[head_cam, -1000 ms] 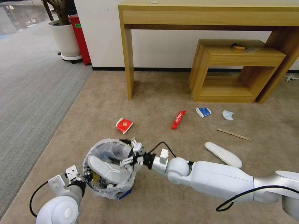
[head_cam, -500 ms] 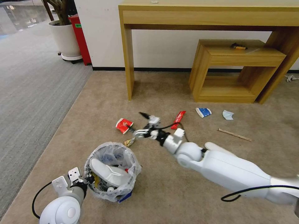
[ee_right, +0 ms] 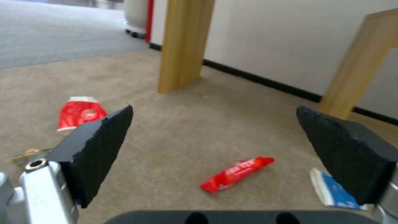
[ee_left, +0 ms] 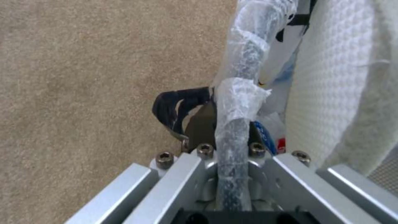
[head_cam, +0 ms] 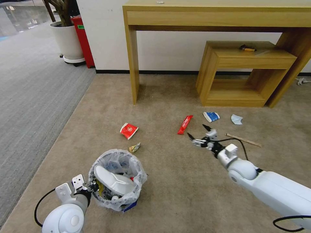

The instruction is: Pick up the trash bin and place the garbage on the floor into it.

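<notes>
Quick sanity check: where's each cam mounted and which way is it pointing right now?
Head view: on the head, looking forward and down at the floor; both arms show, left gripper at the trash bin, right gripper out over the carpet.
Left wrist view: on the left wrist, looking along its fingers clamped on the bin's bagged rim.
Right wrist view: on the right wrist, facing the desk leg; open pads frame a long red wrapper.
Shared: head and right wrist views both show that wrapper.
</notes>
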